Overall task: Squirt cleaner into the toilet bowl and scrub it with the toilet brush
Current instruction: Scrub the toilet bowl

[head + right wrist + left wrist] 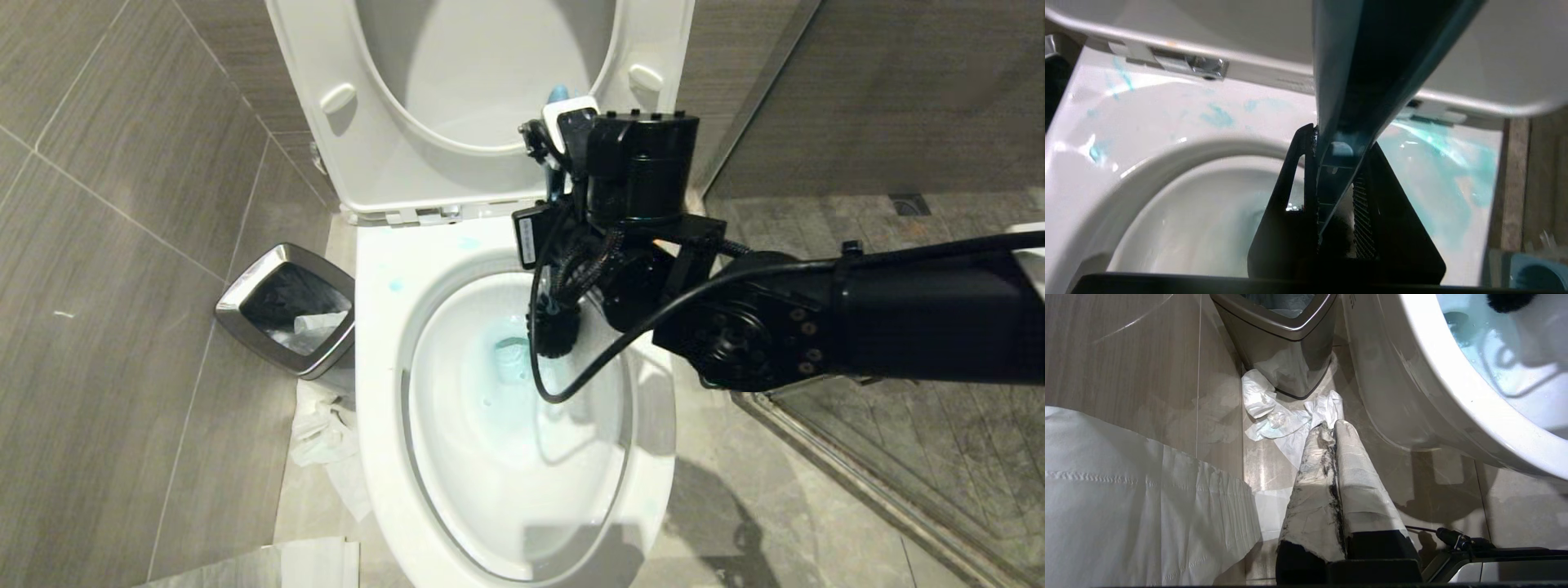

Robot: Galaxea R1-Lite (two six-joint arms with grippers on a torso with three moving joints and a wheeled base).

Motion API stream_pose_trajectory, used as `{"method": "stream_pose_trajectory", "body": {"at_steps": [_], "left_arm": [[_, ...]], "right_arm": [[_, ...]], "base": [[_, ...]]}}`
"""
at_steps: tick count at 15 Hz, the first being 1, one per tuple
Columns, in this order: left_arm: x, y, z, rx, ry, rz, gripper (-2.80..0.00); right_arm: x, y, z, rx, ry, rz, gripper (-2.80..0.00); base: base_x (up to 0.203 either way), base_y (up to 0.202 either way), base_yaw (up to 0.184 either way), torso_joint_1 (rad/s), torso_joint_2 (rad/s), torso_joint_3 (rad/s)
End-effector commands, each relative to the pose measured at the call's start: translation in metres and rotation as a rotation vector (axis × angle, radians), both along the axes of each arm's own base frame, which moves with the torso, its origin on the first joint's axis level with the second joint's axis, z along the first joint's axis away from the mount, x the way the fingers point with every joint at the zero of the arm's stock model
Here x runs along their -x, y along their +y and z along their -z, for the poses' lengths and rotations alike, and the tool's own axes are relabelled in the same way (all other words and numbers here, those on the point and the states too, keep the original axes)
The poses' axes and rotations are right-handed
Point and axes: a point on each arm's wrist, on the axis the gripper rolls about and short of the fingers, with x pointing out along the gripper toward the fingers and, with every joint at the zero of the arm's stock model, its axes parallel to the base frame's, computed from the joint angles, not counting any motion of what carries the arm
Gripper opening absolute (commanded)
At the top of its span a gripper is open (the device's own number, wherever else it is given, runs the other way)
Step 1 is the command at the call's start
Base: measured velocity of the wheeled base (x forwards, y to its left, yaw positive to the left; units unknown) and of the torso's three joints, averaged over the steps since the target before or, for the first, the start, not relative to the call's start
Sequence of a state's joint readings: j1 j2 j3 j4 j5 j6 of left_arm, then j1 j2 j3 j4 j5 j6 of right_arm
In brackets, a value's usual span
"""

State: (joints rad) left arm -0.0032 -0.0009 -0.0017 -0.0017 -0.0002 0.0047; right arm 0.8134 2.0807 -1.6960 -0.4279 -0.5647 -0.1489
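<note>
The right end effector (1333, 192) is clamped on the slim blue-grey toilet brush (1367, 81), its black bristles at the glossy white ceramic toilet bowl's (384, 392) twelve o'clock; the left end effector (1333, 428), fingers together, hangs beside the bowl.

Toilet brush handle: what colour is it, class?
Dark blue-grey; the toilet brush handle shows best in the right wrist view, clamped in the right gripper.

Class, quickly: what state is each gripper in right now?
Left gripper: shut, empty, parked low beside the toilet bowl.
Right gripper: shut on the toilet brush, over the bowl.
</note>
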Motion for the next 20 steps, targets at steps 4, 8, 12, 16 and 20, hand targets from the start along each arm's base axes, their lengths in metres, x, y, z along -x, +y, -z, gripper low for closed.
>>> {"method": "stream_pose_trajectory", "body": {"at_steps": [4,8,12,16,20], "left_arm": [[0.000,0.000,0.000,0.001,0.000,0.000,-2.80],[0.000,0.000,0.000,0.002,0.001,0.000,-2.80],[0.000,0.000,0.000,0.001,0.000,0.000,-2.80],[0.000,0.000,0.000,0.000,0.001,0.000,-2.80],[0.000,0.000,0.000,0.000,0.001,0.000,-2.80]], "right_arm": [[-0.002,0.059,0.016,-0.005,-0.045,-0.077,-2.80],[0.027,0.090,0.024,0.006,-0.039,-0.159,-2.80],[0.079,0.113,0.032,0.038,-0.007,-0.266,-2.80],[0.115,0.088,0.045,0.121,0.078,-0.308,-2.80],[0.139,0.033,0.045,0.145,0.150,-0.297,-2.80]], "base": [[0.000,0.000,0.000,0.000,0.00,0.000],[0.000,0.000,0.000,0.000,0.00,0.000],[0.000,0.000,0.000,0.000,0.00,0.000],[0.000,0.000,0.000,0.000,0.00,0.000],[0.000,0.000,0.000,0.000,0.00,0.000]]}}
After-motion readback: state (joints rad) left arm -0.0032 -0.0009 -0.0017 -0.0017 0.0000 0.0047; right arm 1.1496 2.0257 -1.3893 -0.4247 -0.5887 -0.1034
